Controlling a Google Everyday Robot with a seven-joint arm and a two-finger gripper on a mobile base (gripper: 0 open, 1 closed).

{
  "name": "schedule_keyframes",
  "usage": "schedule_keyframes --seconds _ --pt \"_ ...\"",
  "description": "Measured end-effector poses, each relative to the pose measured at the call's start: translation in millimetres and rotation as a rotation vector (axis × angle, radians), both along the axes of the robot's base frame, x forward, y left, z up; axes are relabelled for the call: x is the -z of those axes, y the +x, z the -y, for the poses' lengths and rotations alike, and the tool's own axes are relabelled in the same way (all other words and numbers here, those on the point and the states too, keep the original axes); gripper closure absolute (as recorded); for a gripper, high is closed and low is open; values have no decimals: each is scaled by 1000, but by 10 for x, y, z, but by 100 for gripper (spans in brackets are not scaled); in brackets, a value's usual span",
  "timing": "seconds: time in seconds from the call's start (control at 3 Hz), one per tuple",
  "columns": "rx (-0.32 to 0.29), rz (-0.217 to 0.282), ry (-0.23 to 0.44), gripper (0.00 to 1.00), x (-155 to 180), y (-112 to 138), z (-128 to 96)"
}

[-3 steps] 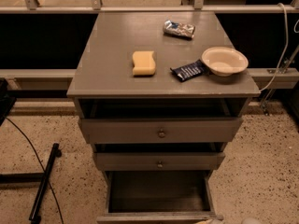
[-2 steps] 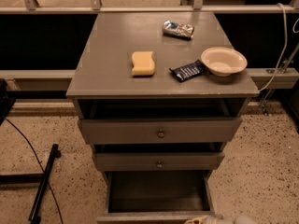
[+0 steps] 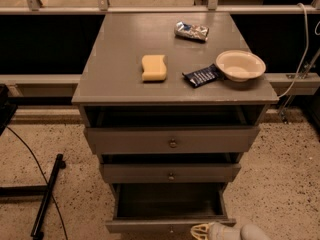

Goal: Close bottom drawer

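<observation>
At the bottom right of the frame the gripper (image 3: pixel 202 231) had just come into view, close beside the front of the bottom drawer (image 3: pixel 150 226), which sat lower centre, still pulled out. Gripper opening: cannot tell. Closing push looked imminent, not yet started.

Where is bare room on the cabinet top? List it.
Bare: cabinet top left of the sponge, plus its front edge. Crowded: right side, silver packet, blue packet, bowl. The tool sits front right of the bottom drawer.
</observation>
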State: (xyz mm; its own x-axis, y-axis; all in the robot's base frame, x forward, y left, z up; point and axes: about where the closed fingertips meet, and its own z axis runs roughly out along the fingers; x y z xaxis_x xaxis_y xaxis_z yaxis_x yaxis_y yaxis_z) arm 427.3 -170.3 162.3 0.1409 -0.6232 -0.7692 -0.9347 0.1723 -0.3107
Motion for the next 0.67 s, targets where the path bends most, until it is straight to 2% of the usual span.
schedule_keyframes --seconds 0.33,0.67 --pt "41 61 27 100 -14 617 -228" --pt "41 61 27 100 -14 617 -228"
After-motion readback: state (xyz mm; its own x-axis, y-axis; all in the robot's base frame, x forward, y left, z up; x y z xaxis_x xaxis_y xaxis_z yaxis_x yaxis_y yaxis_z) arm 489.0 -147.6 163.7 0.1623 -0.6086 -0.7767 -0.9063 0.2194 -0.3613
